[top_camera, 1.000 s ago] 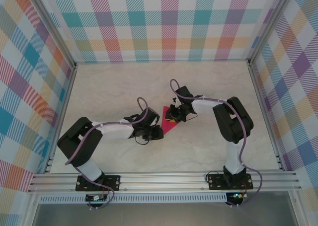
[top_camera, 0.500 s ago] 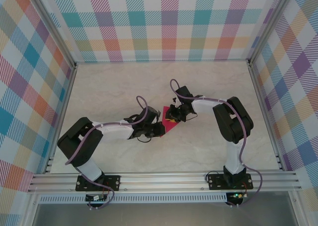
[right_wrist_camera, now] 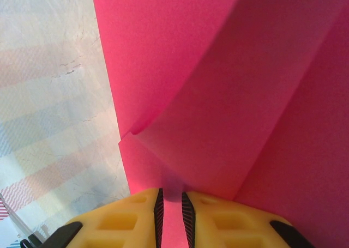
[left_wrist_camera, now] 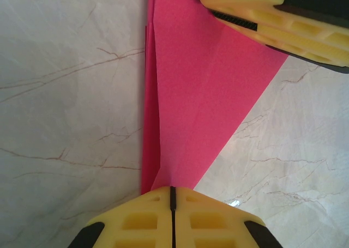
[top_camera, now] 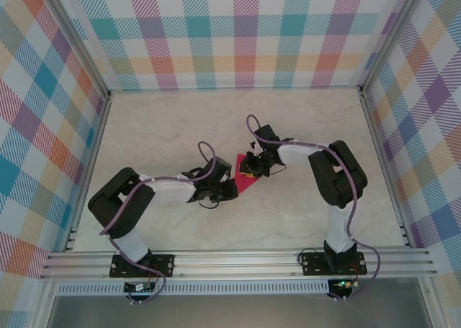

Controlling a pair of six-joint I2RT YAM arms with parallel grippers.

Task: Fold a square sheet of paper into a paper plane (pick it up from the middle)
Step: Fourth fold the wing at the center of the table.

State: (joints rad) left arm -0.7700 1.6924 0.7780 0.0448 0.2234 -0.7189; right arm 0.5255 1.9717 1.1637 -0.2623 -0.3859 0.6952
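Square sheet of paper (top_camera: 243, 181), part-folded at middle of table (top_camera: 158, 126), pinched by left gripper (left_wrist_camera: 172, 196) at narrow end, right gripper (right_wrist_camera: 172, 199) on lifted flap; hold left tight, pull crease taut, align edges

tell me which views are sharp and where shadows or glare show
top external: even light, sharp, soft shadows on the table; left wrist: paper and table veins crisp; right wrist: paper close and soft, flap shading itself, plaid reflection on table
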